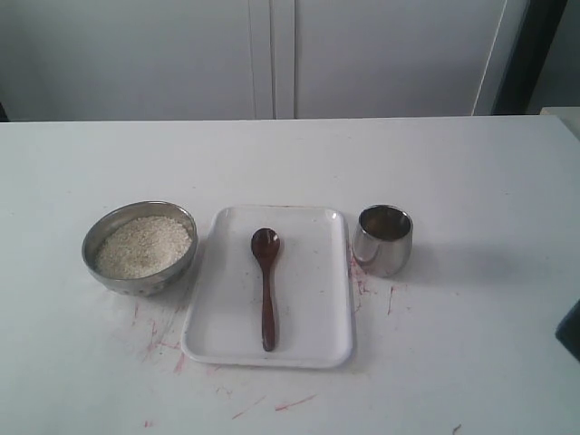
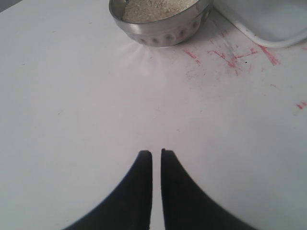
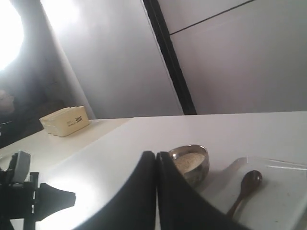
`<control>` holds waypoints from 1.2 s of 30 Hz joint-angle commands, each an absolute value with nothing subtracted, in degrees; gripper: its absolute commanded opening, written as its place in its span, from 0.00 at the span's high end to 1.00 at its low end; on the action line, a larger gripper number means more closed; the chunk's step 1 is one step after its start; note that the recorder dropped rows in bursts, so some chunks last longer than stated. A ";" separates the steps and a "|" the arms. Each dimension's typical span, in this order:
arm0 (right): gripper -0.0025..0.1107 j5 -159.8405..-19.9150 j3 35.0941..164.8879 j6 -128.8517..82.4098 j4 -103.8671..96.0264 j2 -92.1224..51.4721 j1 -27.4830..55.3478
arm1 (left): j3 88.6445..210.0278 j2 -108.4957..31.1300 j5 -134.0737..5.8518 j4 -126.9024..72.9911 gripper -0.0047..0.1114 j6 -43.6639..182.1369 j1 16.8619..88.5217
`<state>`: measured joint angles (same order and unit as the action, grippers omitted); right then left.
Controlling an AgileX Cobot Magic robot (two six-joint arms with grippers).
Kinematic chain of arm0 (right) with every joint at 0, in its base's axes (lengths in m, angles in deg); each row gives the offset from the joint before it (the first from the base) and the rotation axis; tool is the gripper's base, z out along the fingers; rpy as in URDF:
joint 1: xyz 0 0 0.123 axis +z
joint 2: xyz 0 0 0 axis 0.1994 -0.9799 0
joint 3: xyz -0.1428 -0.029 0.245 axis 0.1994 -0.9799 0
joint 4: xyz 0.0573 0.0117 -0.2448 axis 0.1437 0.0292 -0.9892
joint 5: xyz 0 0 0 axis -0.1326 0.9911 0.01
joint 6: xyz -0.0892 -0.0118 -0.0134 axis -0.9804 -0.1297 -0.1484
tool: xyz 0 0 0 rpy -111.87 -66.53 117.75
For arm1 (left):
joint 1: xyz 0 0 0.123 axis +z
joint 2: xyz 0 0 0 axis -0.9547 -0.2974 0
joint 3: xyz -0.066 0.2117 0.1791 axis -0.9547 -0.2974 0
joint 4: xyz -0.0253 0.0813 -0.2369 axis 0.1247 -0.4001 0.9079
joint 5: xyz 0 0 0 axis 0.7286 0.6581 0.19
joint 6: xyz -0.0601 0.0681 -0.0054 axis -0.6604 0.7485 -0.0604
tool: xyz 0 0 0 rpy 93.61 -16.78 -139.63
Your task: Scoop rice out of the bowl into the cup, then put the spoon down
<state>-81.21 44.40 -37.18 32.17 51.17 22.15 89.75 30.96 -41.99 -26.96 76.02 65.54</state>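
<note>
The steel bowl (image 1: 109,277) stands left of a white tray, filled with a heap of pale rice (image 1: 143,245). The dark wooden spoon (image 1: 265,288) lies lengthwise on the tray, head toward the far side. The shiny cup (image 1: 382,241) stands just right of the tray, its inside dark. My left gripper (image 2: 157,152) hovers over bare table short of the bowl (image 2: 163,33), fingers nearly together and empty. My right gripper (image 3: 157,154) is shut and empty, held well back from the bowl (image 3: 200,173) and the spoon (image 3: 247,184). No wrist view shows the cup.
The white tray (image 1: 313,299) sits between bowl and cup. Red marks stain the tabletop (image 1: 163,344) near the tray's front. A dark shape (image 1: 571,331) enters at the right edge. A beige box (image 3: 64,120) rests on a side surface.
</note>
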 commanded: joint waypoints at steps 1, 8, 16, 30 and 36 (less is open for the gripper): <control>0.98 -85.59 39.81 -38.21 32.26 51.47 22.15 | 89.23 31.13 -39.98 -26.96 0.84 75.69 65.13; 0.98 -87.38 35.09 -44.65 32.13 51.47 22.15 | 89.23 31.13 -39.98 -26.96 0.84 75.69 65.13; 0.98 -84.58 35.09 -57.22 32.13 51.47 22.15 | 89.23 31.13 -39.98 -26.96 0.84 75.69 65.13; 0.98 -83.57 35.09 -59.29 32.41 51.47 22.15 | 89.23 31.13 -39.98 -26.96 0.84 75.69 65.13; 0.98 -83.57 35.09 -59.29 32.41 51.47 22.15 | 89.23 31.13 -39.98 -26.96 0.84 75.69 65.13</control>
<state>-83.80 35.41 -59.09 32.17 51.17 22.15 89.75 30.96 -41.99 -26.96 76.02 65.54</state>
